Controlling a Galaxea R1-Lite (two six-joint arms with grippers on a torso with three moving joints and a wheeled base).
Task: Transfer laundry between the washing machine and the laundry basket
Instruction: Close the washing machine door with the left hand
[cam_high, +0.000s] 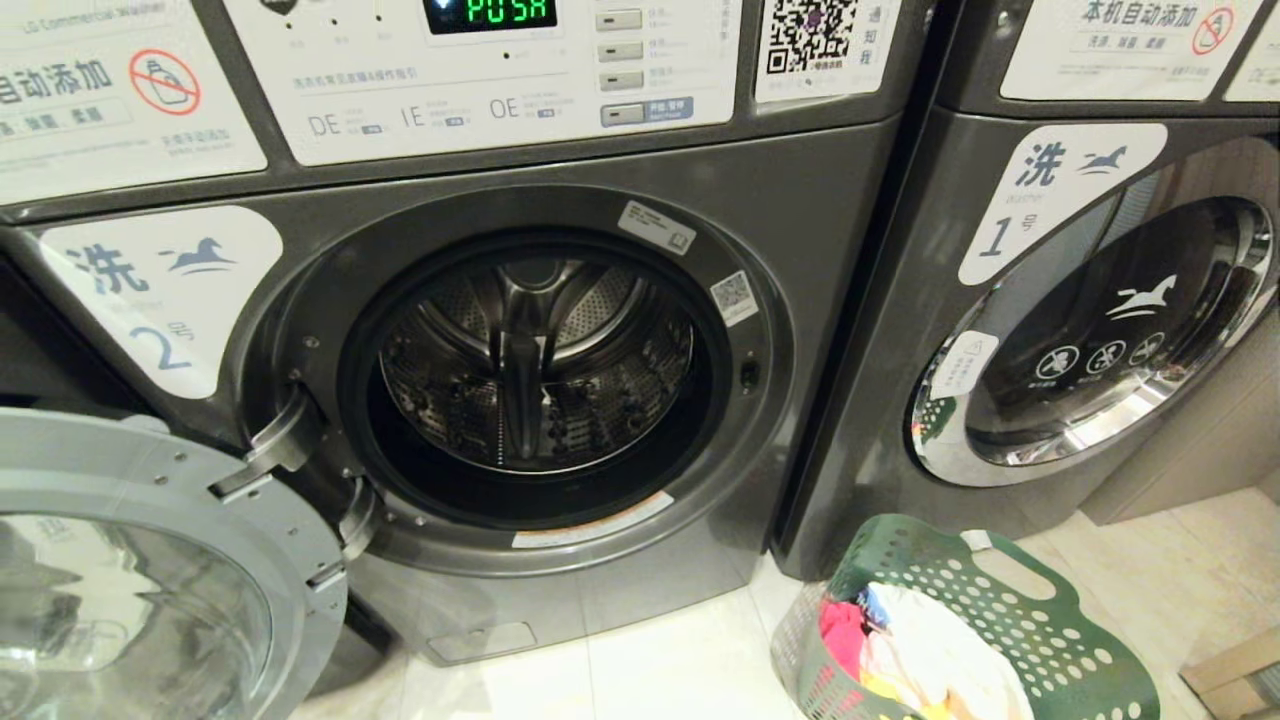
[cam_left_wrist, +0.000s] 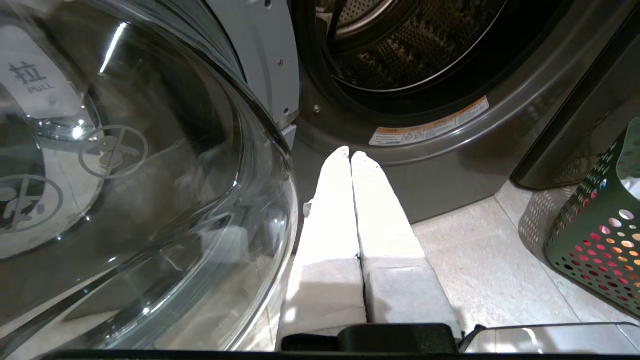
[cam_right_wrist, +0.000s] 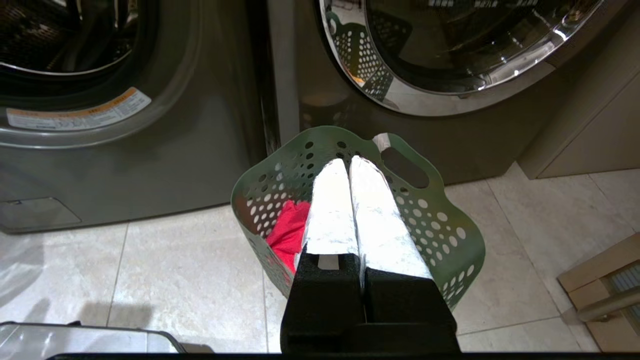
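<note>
Open washer (cam_high: 540, 370), full green basket (cam_high: 1050, 640)

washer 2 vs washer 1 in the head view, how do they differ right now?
Door: washer 2 has its door swung open to the left, baring an empty drum; washer 1 has its door shut. Label: one is marked 2, the other 1. Place: washer 2 sits left; washer 1 sits right, just behind the green laundry basket. Both are dark grey front-loaders.

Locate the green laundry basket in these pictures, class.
In the head view the green laundry basket sits on the floor at the lower right, before the gap between the open washing machine and the closed machine beside it.
</note>
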